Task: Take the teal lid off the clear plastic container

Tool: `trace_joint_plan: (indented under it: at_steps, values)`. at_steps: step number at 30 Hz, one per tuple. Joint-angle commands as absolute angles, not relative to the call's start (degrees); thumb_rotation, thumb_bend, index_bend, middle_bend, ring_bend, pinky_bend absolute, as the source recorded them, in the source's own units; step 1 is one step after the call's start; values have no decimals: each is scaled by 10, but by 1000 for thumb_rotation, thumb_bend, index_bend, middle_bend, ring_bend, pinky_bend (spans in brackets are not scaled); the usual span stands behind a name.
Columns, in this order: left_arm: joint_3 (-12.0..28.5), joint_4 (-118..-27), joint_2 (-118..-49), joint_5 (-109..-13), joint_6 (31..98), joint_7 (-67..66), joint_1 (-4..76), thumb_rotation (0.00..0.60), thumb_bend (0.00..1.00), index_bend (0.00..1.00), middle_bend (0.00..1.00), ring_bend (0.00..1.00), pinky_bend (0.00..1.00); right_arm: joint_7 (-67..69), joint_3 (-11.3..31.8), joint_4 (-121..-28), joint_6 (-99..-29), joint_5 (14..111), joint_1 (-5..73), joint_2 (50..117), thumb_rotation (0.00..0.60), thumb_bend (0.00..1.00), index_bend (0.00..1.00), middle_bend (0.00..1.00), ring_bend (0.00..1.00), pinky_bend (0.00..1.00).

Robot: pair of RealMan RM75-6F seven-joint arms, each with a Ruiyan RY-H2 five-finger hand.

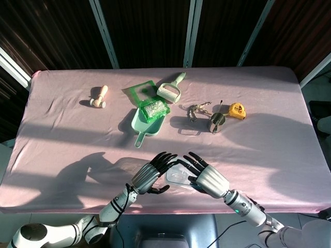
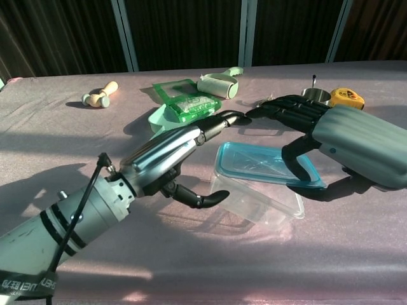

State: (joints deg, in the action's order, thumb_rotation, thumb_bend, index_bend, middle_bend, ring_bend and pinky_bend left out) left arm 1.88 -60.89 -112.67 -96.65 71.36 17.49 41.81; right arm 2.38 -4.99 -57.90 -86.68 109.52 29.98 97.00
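The teal lid (image 2: pixel 254 159) hangs tilted above the clear plastic container (image 2: pixel 267 203), its right edge raised off the rim. My right hand (image 2: pixel 346 140) grips the lid's right edge, thumb curled onto it. The container rests on the pink cloth near the table's front edge. My left hand (image 2: pixel 168 155) lies over the container's left end with its fingers stretched out flat and holds nothing. Its thumb tip sits beside the container's left wall. In the head view, the left hand (image 1: pixel 150 175) and right hand (image 1: pixel 209 180) flank the lid (image 1: pixel 178 175), and the container is mostly hidden.
Behind the hands lie a mint scoop (image 2: pixel 181 127) with a green packet (image 2: pixel 187 101), a lint roller (image 2: pixel 216 82), a wooden piece (image 2: pixel 98 95), keys (image 1: pixel 196 109), a steel cup (image 1: pixel 216 123) and a yellow tape measure (image 2: pixel 346 98). The table's front edge (image 1: pixel 170 209) is close below the hands.
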Motion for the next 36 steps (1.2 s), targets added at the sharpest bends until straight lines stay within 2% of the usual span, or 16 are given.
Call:
trace_joint_plan:
  at_steps: [1, 13, 21, 26, 27, 30, 32, 33, 34, 36]
  values:
    - [27, -614, -1116, -961, 720, 172, 416, 600, 285, 0, 0, 0, 0, 16, -43, -590, -875, 1095, 302, 960, 600, 681, 818, 186, 10, 0]
    - [45, -650, -1049, -941, 752, 176, 396, 600, 286, 0, 0, 0, 0, -23, -11, -630, -859, 1058, 305, 899, 600, 681, 818, 186, 10, 0]
    - [30, -675, -1013, -946, 766, 167, 377, 600, 290, 0, 0, 0, 0, -44, -14, -549, -806, 1011, 289, 915, 600, 681, 798, 186, 10, 0]
    - [13, -691, -987, -952, 773, 146, 362, 600, 291, 0, 0, 0, 0, -27, -12, -486, -757, 979, 287, 946, 600, 680, 725, 186, 10, 0]
    - [10, -694, -979, -953, 777, 139, 357, 600, 291, 0, 0, 0, 0, -19, -13, -485, -746, 974, 288, 947, 600, 680, 672, 186, 10, 0]
    - [-5, -711, -948, -951, 785, 125, 336, 600, 291, 0, 0, 0, 0, 2, -17, -493, -725, 967, 291, 942, 600, 647, 418, 144, 3, 0]
    - [-13, -728, -922, -947, 783, 115, 327, 600, 291, 0, 0, 0, 0, 10, -18, -512, -718, 964, 292, 933, 600, 524, 213, 71, 0, 0]
    - [-16, -738, -911, -945, 780, 110, 323, 600, 291, 0, 0, 0, 0, 11, -19, -522, -714, 963, 292, 928, 600, 426, 111, 33, 0, 0]
    - [-20, -755, -896, -942, 776, 104, 319, 600, 292, 0, 0, 0, 0, 6, -22, -540, -708, 961, 291, 918, 600, 329, 44, 10, 0, 0]
    - [-24, -781, -871, -938, 771, 93, 314, 600, 292, 0, 0, 0, 0, -3, -26, -571, -709, 964, 289, 902, 600, 195, 0, 0, 0, 0]
